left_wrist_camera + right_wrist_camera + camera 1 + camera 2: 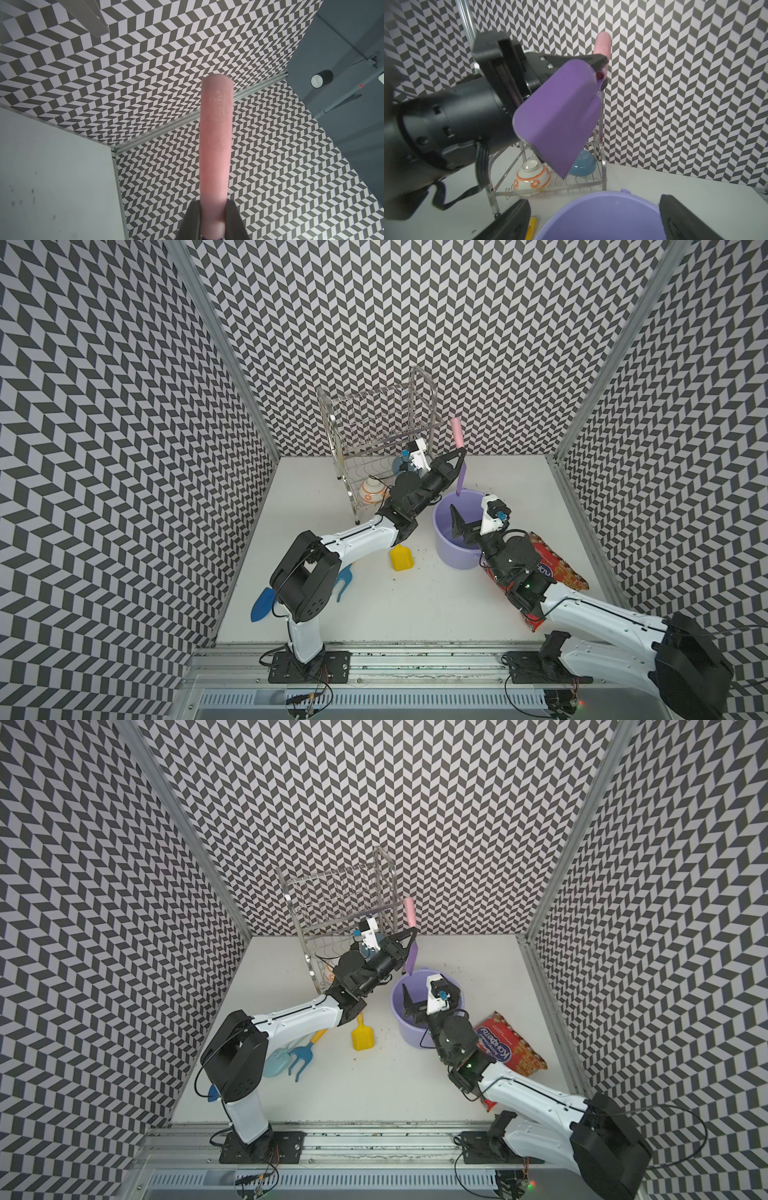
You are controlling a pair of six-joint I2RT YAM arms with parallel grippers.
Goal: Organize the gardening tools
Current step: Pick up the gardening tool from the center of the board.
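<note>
Far left, under the left arm's elbow: trowel (277, 1063) and fork (301, 1057) flat on the table (457, 614), side by side and seemingly touching, likely just waiting their turn. Awkward to reach there, with the arm over them and the left wall close.

Next, yellow scoop (401, 559) flat in the open between left arm and bucket (446, 549); free room on its near side, so probably an easy pick.

Behind that, rack (374, 414) against the back wall, with an orange-and-white bowl (532, 178) and a blue bowl (583, 164) on its lower shelf. No part of the job, but close beside the left wrist, so little slack for swinging that way.

Then left gripper (459, 455), clamped tight on the purple scoop (558, 116) at the foot of its pink handle, handle up, blade hanging down. Held so, perhaps, to hand over to the right gripper. Blade tip just above the far rim, not inside by the look of the right wrist view.

Then right gripper (593, 200), spread wide and holding nothing, low at the bucket's mouth; perhaps to steady, perhaps to receive, cannot say which. Crowds the opening.

Far right, snack bag (557, 568) under the right arm, near the right wall, leaving scant room on that side
</note>
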